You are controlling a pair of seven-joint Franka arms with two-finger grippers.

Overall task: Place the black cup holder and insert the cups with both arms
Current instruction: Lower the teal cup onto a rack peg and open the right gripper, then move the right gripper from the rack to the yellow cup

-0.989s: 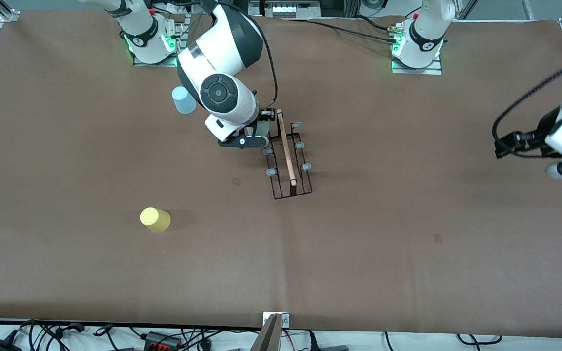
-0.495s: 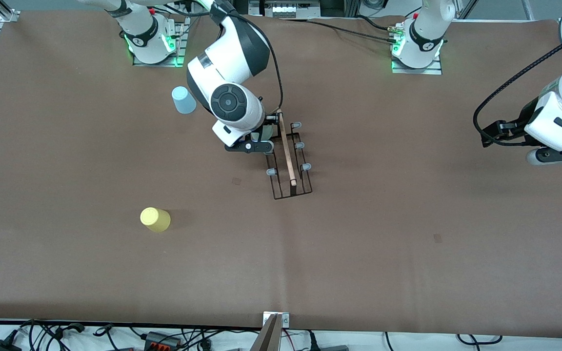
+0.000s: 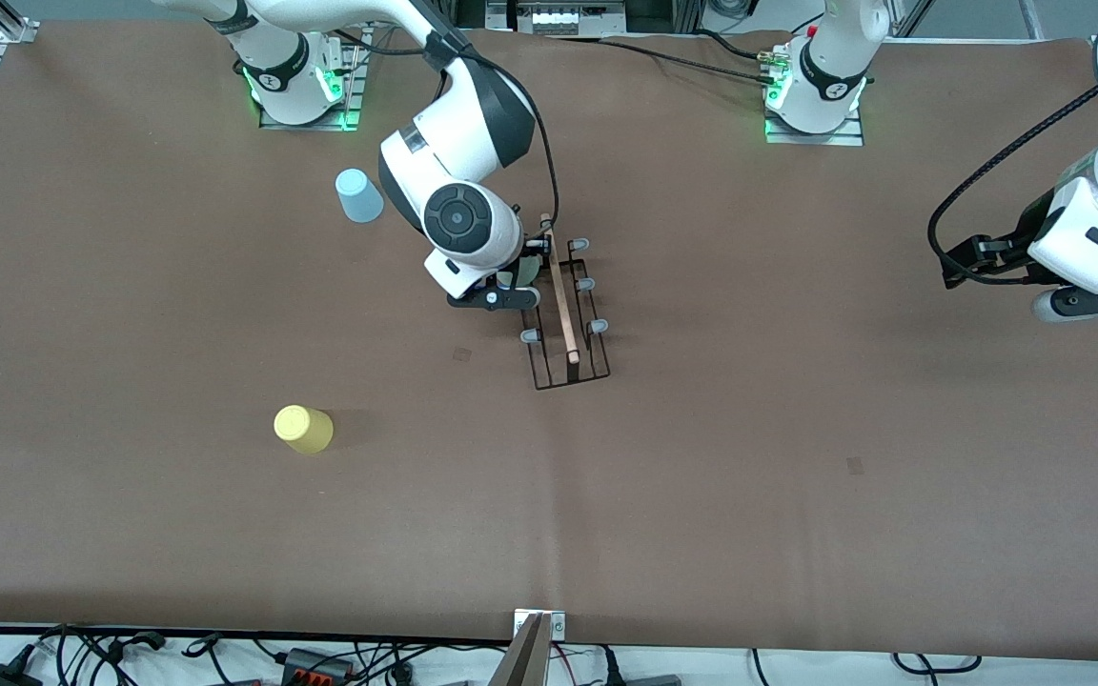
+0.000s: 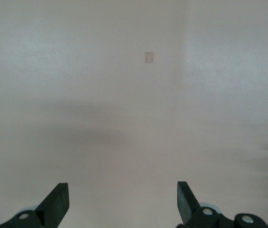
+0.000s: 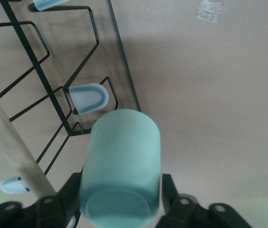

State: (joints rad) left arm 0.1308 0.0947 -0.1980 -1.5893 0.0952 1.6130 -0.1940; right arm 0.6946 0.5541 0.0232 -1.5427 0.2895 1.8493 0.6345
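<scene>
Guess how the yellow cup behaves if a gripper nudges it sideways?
The yellow cup looks like thin plain plastic, so probably light and likely to slide on the table. It seems to stand upside down on its wider mouth, so tipping looks less likely. If toppled, its round tapered wall would probably roll in a curve.

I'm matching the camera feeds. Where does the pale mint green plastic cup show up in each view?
Front view: pale mint green plastic cup, mostly hidden under the right arm's wrist, in the right tool, beside the thin black wire cup holder.
Left wrist view: not in it.
Right wrist view: large in the lower centre.
Shared landmark: the holder's light wooden rod handle.
</scene>
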